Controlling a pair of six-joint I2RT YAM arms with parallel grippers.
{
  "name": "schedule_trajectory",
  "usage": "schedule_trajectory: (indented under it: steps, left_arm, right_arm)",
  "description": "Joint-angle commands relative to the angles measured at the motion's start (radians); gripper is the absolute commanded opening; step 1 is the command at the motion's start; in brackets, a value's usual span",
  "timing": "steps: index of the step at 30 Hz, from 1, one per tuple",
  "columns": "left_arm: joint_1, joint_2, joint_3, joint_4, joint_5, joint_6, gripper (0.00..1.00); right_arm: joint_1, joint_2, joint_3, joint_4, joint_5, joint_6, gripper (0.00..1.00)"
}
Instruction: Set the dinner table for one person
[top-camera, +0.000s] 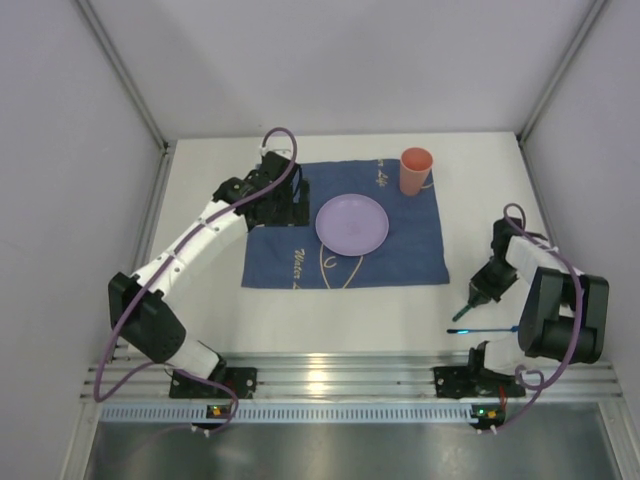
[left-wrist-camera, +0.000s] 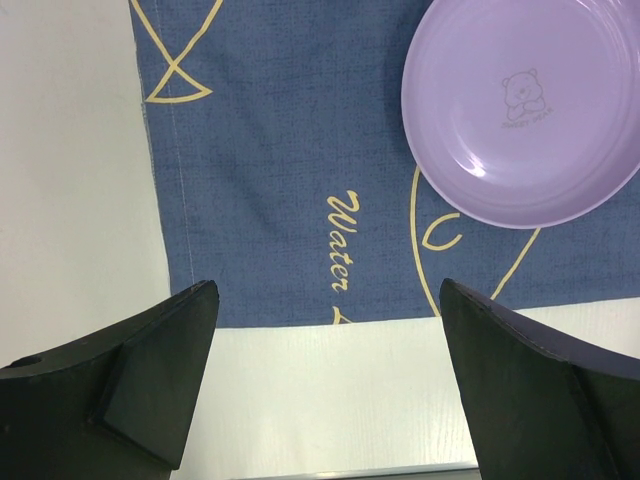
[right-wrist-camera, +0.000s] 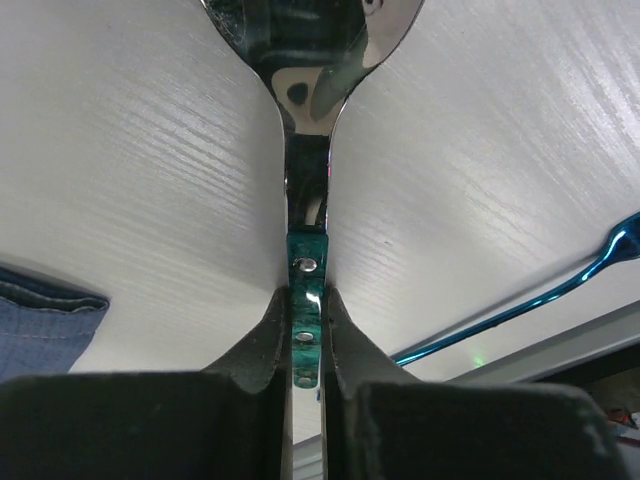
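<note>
On the white dinner table, my right gripper is shut on the green riveted handle of a steel spoon; the spoon's bowl points away from the jaws, over the tabletop. From above, this gripper is right of the dark-blue cloth, with the spoon sticking out toward the near edge. My left gripper stands open and empty above the cloth's left side. A purple plate lies mid-cloth, and an orange cup stands at its far right corner.
A thin blue utensil lies on the table near the right arm's base; its handle shows just right of the held spoon. The ribbed aluminium rail runs along the near edge. Grey walls close in both sides.
</note>
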Motion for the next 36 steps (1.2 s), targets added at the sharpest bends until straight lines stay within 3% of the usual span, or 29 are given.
schedule_trajectory:
  steps: [1, 4, 8, 12, 17, 23, 36]
  left_arm:
    - [0.007, 0.012, 0.025, 0.04, 0.011, 0.026, 0.98]
    - [0.01, 0.014, 0.024, 0.037, 0.01, 0.032, 0.97]
    - [0.018, 0.012, 0.018, 0.037, 0.014, 0.037, 0.98]
    - [0.025, 0.024, 0.022, 0.037, 0.028, 0.04, 0.98]
    - [0.034, 0.037, 0.054, 0.02, 0.028, 0.035, 0.98]
    - [0.041, 0.015, 0.057, 0.005, 0.007, 0.031, 0.98]
    - [0.053, -0.026, 0.03, -0.009, -0.028, 0.022, 0.98]
  right_arm:
    - [-0.011, -0.006, 0.042, 0.09, 0.139, -0.041, 0.0]
    - [0.022, -0.028, 0.194, -0.024, 0.242, -0.09, 0.0]
    - [0.172, -0.049, 0.41, -0.147, 0.343, -0.13, 0.0]
    - [0.355, 0.0, 0.568, -0.174, 0.27, -0.12, 0.0]
    - [0.534, 0.141, 0.614, -0.136, 0.146, -0.108, 0.0]
    - [0.588, 0.342, 0.668, -0.125, 0.136, -0.147, 0.0]
    - [0.61, 0.478, 0.755, -0.108, 0.165, -0.213, 0.0]
